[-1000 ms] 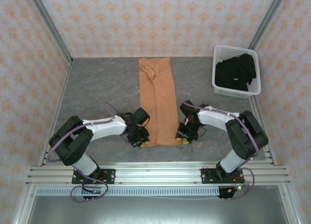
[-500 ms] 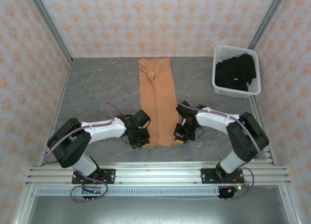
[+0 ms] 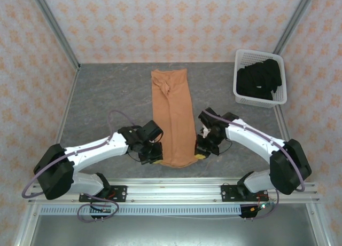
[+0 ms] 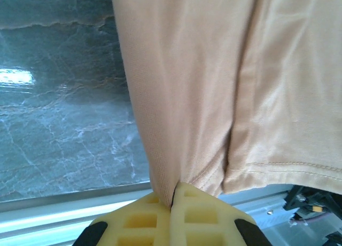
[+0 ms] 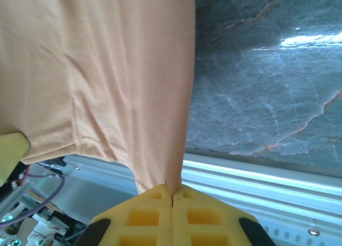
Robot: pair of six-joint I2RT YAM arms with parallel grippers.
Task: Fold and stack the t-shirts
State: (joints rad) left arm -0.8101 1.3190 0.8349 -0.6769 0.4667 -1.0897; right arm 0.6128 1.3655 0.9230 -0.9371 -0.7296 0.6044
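An orange-tan t-shirt (image 3: 173, 118), folded into a long narrow strip, lies down the middle of the grey table. My left gripper (image 3: 155, 157) is shut on its near left corner, and my right gripper (image 3: 199, 155) is shut on its near right corner. In the left wrist view the yellow pads (image 4: 200, 216) pinch the orange cloth (image 4: 214, 80), which hangs taut above the table. The right wrist view has the same pinch, pads (image 5: 200, 214) closed on the cloth (image 5: 101, 70). Black t-shirts (image 3: 259, 79) are heaped in the basket.
A white lattice basket (image 3: 240, 98) stands at the back right of the table. Metal rails (image 3: 171, 190) run along the near edge. Patterned walls close in the back and both sides. Bare grey table (image 3: 107, 96) lies left of the strip.
Both grippers have closed on the near corners of the orange shirt and lifted them. The near hem has bunched and pulled slightly toward the front edge; both arms' elbows have swung outward and back toward the near edge.
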